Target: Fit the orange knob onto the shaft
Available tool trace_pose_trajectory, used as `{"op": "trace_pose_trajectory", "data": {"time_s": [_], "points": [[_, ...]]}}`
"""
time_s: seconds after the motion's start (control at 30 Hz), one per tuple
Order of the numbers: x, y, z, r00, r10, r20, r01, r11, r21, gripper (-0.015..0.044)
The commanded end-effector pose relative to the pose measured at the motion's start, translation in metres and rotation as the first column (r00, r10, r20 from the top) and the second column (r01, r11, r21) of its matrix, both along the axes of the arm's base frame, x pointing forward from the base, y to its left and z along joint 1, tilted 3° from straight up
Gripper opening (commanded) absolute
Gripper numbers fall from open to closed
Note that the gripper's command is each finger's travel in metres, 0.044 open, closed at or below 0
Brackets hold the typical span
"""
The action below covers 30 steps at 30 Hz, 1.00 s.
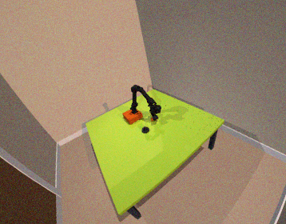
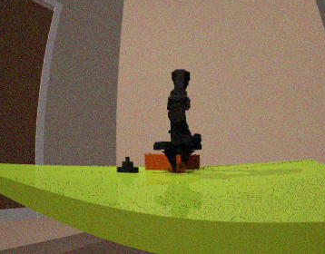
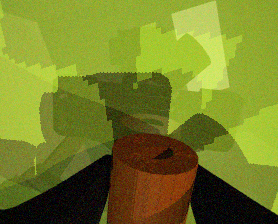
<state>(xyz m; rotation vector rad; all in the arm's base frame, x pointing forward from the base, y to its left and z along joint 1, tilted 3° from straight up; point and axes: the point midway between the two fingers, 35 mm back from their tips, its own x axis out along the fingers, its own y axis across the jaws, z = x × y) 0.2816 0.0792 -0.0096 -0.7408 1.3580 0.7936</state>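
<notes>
The orange knob (image 1: 152,120) (image 2: 177,169) (image 3: 150,192) is a cylinder lying on its side at table level. Its end face with a small dark hole shows in the wrist view. My gripper (image 1: 153,118) (image 2: 178,167) (image 3: 150,166) points down and is shut on the knob, a fingertip against each side. The dark round pedestal (image 1: 145,130) (image 2: 127,169) stands apart from the knob, left of the gripper in the top and exterior views. Its short shaft (image 2: 127,159) sticks up bare in the exterior view; the shaft's flat side cannot be made out. The knob's underside is hidden.
An orange-red block (image 1: 131,118) (image 2: 155,161) lies at the arm's base, behind the gripper in the exterior view. The lime-green table (image 1: 141,164) (image 2: 247,200) carries everything, and shadows of the arm fall across it.
</notes>
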Motion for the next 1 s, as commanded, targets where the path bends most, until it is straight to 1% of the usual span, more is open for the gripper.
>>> {"op": "trace_pose_trajectory", "data": {"time_s": [0.0,0.47,0.97], "points": [[0.000,-0.001,0.000,1.000,-0.002,0.009,0.002,1.000,0.013,0.0179],[-0.007,-0.012,0.008,0.991,-0.012,0.133,-0.015,0.979,0.203,0.0179],[-0.015,-0.024,0.013,0.968,-0.047,0.248,-0.052,0.924,0.378,0.0179]]}}
